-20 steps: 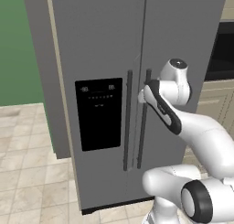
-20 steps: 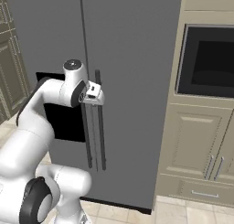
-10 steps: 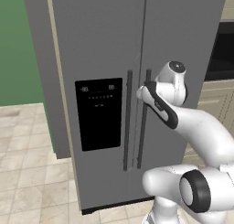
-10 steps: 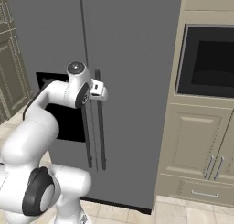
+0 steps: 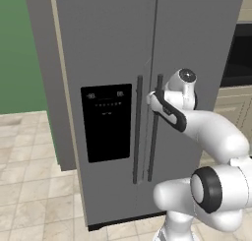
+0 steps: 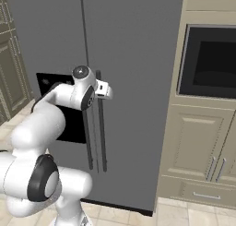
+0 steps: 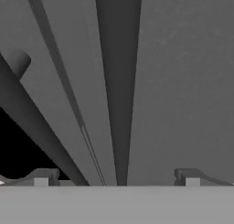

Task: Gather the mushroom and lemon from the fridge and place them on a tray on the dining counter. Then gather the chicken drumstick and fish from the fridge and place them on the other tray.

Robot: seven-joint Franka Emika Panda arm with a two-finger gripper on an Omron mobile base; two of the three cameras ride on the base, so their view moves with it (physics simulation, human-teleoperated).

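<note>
Closed grey fridge [image 5: 113, 48], two doors meeting at a central seam, with the right door handle [image 5: 153, 132] and left door handle [image 5: 137, 132] side by side. The claw [image 7: 116, 179], its tips spread wide apart, straddles the right handle just before the door, gripping nothing. Black dispenser panel [image 5: 106, 122] on the left door; wall oven [image 6: 209, 63] in beige cabinetry to the right.

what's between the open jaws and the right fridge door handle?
Nothing: bare gap in hand view; the right door handle runs up between the jaws, fridge door behind.
</note>
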